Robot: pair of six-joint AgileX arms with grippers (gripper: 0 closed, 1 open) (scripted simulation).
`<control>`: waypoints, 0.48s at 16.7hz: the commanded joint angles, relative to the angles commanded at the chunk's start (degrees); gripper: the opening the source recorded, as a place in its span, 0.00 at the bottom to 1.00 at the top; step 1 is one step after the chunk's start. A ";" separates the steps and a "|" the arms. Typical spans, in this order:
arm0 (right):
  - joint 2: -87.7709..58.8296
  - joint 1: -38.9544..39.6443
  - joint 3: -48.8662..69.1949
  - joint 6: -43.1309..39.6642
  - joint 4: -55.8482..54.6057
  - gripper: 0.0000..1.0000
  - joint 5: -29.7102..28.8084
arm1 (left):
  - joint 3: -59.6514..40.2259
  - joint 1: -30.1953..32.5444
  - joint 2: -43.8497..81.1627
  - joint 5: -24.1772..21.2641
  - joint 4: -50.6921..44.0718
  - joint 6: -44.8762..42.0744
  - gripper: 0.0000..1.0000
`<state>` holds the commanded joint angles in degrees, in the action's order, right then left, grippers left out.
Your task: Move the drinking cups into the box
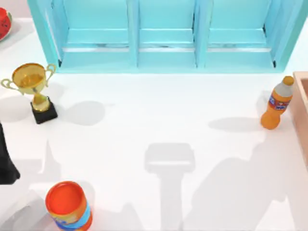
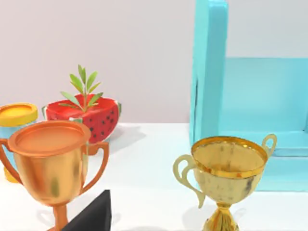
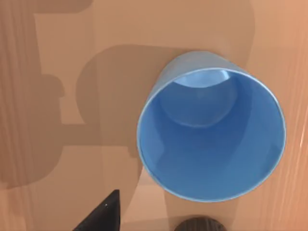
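Count from where I sit. Blue drinking cup [image 3: 211,139]: one, on the tan floor of the box [image 3: 57,202]. Box: one, at the table's right edge. Trophies: two, one gold trophy [image 1: 33,89] at far left, one copper trophy [image 2: 50,159] beside it. Orange-red can [image 1: 69,206]: one, near left. Orange bottle [image 1: 276,103]: one, right. Turquoise cabinet [image 1: 166,33]: one, far side. Watermelon ornament [image 2: 89,115]: one.

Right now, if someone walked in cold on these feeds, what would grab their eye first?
The turquoise cabinet spanning the table's far edge stands out first, with the gold trophy in front of it at the table's left. In the right wrist view, a blue cup sits on a tan surface that looks like the floor of the box at the table's right edge. An orange-red can stands near front left.
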<state>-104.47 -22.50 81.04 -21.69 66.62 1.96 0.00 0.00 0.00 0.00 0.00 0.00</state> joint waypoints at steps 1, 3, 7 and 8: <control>0.00 0.00 0.00 0.00 0.00 1.00 0.00 | 0.00 0.00 0.00 0.00 0.00 0.00 1.00; -0.01 -0.11 0.01 0.00 0.01 1.00 0.00 | 0.00 0.00 0.00 0.00 0.00 0.00 1.00; -0.30 -0.34 4.26 0.00 4.16 1.00 0.08 | 0.00 0.00 0.00 0.00 0.00 0.00 1.00; -0.43 -0.41 6.73 -0.03 6.40 1.00 0.07 | 0.00 0.00 0.00 0.00 0.00 0.00 1.00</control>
<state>-104.90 -22.90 87.77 -21.73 73.01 2.02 0.00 0.00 0.00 0.00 0.00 0.00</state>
